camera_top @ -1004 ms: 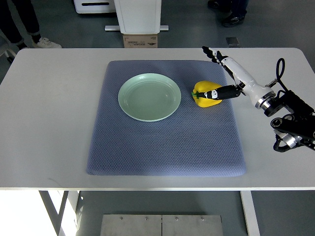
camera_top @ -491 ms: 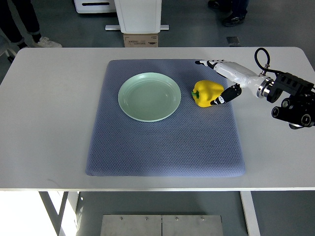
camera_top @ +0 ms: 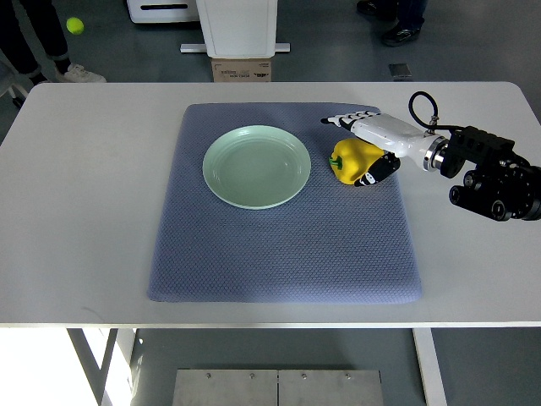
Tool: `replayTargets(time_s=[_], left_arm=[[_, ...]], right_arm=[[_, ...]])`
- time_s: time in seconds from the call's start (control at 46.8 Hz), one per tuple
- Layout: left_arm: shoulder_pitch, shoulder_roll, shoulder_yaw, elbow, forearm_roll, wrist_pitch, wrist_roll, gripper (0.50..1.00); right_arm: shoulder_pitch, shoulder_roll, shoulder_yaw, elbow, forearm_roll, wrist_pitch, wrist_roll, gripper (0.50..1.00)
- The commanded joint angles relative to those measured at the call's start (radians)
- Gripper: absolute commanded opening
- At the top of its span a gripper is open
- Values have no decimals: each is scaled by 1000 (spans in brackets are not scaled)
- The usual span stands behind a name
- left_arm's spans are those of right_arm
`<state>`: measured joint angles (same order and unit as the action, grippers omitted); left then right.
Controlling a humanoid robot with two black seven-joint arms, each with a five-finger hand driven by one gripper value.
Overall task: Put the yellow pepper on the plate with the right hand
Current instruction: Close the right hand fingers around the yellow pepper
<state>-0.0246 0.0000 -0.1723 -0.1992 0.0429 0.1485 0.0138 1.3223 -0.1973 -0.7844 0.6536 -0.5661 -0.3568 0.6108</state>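
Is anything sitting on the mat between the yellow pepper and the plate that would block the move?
Nothing visible does. The yellow pepper lies on the blue mat just right of the green plate, with only bare mat between them. The plate holds nothing. The right hand is already around the pepper from its right side.

- No text, brand, number or sign is reading clearly anywhere in the top view.
- The small brown cardboard box [camera_top: 242,70], sitting on the floor just beyond the far edge of the white table [camera_top: 84,211], is showing dark print along its front face, but the marks are too small and blurred to make out.
- The white machine base [camera_top: 237,25] standing behind that box is showing no legible label.
- The robot's black forearm housing [camera_top: 494,182] near the table's right edge is bearing no readable marking.
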Motion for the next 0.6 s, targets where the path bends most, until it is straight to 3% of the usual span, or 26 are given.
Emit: replayTargets(time_s=[0.0, 0.299, 0.577], left_arm=[[0, 0, 0, 0, 0, -1, 0, 1000], [0, 0, 0, 0, 0, 0, 0, 1000], [0, 0, 0, 0, 0, 0, 0, 1000]], right_arm=[[0, 1, -9, -5, 0, -1, 0, 1000], [0, 1, -18, -14, 2, 21, 0, 1000], [-44, 53, -18, -123, 2, 32, 0, 1000]])
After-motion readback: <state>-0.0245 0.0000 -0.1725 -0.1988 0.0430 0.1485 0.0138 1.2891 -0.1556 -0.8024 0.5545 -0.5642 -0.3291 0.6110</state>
